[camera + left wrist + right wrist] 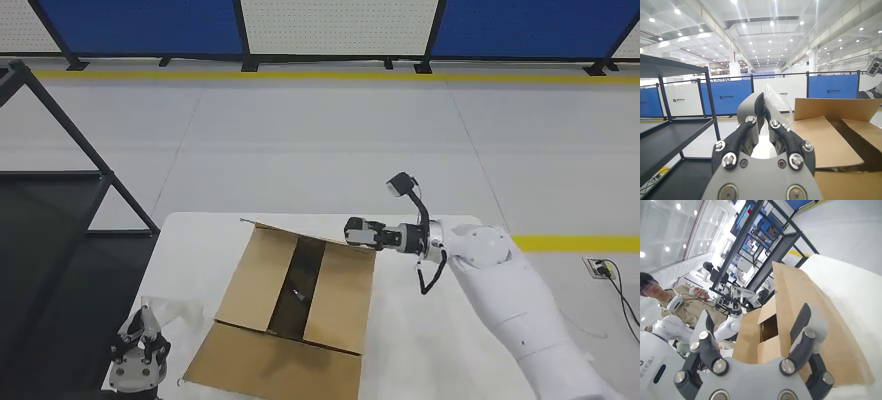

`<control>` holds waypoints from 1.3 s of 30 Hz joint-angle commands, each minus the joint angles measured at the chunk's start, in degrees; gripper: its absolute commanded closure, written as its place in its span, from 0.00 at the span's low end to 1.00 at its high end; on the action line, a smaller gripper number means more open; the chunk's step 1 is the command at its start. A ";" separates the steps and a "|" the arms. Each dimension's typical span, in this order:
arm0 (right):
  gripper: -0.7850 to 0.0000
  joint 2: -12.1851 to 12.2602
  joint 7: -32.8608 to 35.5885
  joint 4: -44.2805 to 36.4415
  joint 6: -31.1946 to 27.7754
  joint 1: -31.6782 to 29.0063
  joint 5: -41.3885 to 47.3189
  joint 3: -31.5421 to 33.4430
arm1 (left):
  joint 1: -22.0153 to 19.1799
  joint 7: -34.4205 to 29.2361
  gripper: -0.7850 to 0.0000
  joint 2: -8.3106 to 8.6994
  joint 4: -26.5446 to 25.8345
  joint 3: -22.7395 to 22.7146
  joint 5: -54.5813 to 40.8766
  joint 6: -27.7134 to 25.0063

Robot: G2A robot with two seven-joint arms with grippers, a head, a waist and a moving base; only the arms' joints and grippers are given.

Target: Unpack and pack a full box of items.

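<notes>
An open cardboard box [250,280] stands on the white table [430,340], its flaps spread and a dark gap down the middle. My right gripper [352,232] is at the box's far right flap edge. In the right wrist view the right gripper [755,313] is open, with the flap [800,298] close to one finger. My left gripper [142,340] is at the table's near left corner, beside the box. In the left wrist view the left gripper [763,98] is shut on a clear plastic packet [775,98], held upright to the left of the box [829,136].
A black metal shelf rack [60,230] stands close to the table's left side, right beside my left arm [677,132]. Blue and white fence panels [140,25] line the far end of the floor. Bare tabletop lies right of the box.
</notes>
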 commanded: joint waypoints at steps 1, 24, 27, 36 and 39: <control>0.00 0.45 2.14 -1.20 2.14 -0.23 -1.11 -1.06 | -0.09 0.02 1.00 0.00 0.04 0.02 -0.08 -0.09; 0.00 0.04 5.35 3.62 6.76 2.93 -5.55 -5.24 | -0.76 0.05 1.00 0.21 0.96 0.46 0.41 -2.10; 0.00 1.30 5.95 0.63 5.96 0.97 -4.30 -2.67 | -1.09 -0.28 1.00 0.24 0.97 0.88 0.75 -2.49; 0.00 7.05 6.30 -17.03 6.31 -10.83 -1.53 7.07 | -2.38 -0.93 1.00 0.32 1.00 2.33 2.14 -3.23; 0.00 9.72 7.13 -25.84 7.13 -17.42 -1.10 11.50 | -2.95 -0.65 1.00 0.37 0.76 2.04 2.15 -2.80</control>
